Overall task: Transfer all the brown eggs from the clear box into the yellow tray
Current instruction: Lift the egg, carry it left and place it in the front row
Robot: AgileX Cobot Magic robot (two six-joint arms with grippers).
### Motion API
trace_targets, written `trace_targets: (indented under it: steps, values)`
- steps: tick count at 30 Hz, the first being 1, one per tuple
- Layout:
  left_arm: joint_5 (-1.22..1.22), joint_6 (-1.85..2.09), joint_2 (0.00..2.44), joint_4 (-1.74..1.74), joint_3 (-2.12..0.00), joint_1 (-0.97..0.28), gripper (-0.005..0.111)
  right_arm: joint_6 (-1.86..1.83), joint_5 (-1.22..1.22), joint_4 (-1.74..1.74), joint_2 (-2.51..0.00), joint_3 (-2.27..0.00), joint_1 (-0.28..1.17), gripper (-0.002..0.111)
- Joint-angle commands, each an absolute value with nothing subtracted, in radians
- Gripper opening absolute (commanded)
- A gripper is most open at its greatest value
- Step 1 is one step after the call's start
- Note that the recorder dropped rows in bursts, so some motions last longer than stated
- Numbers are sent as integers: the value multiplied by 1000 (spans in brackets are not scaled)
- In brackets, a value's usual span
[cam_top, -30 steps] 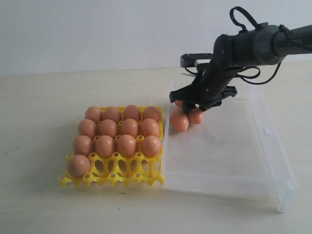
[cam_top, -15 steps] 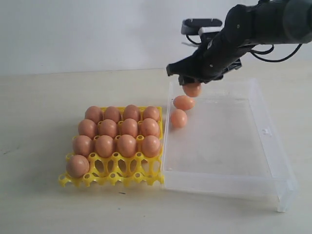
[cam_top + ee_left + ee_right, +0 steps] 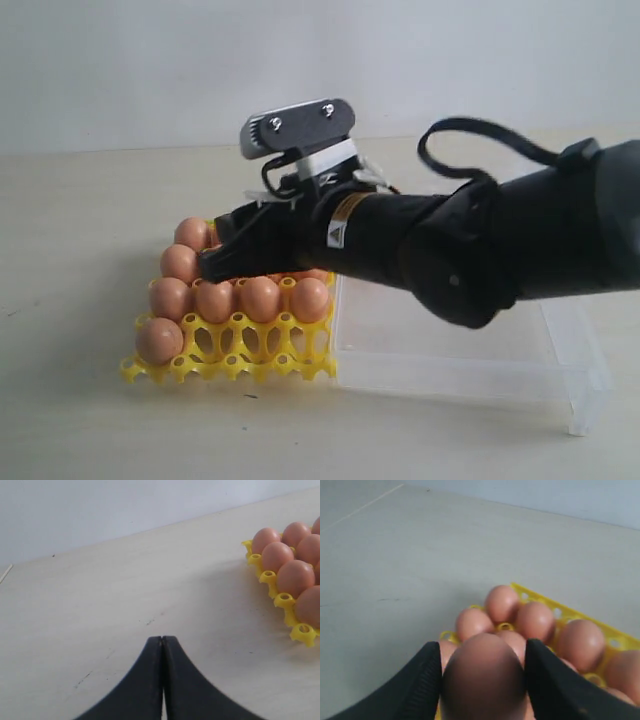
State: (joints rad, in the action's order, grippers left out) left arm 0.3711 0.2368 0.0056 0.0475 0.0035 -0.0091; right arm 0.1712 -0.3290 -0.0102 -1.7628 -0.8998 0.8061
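Held a brown egg (image 3: 482,685) clamped in right gripper (image 3: 483,655) above the yellow tray (image 3: 262,368), likely for a free cup (image 3: 250,340); held left gripper (image 3: 162,645) pinched closed beside it.

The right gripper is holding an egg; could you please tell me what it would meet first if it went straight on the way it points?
The right gripper would most likely meet the bare table top beyond the yellow tray, passing over the eggs seated there, though depth is unclear.
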Motion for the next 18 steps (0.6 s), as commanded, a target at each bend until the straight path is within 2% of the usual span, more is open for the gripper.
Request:
trace_targets:
  steps: [1,6,18]
  values:
    - [364,236,0,49,0,-12,0,330,-494,171,-1822,-890,844,0]
    - [364,236,0,49,0,-12,0,476,-571,256,-1905,-890,850,0]
    - [364,236,0,49,0,-12,0,498,-648,240,-2032,-894,850,1]
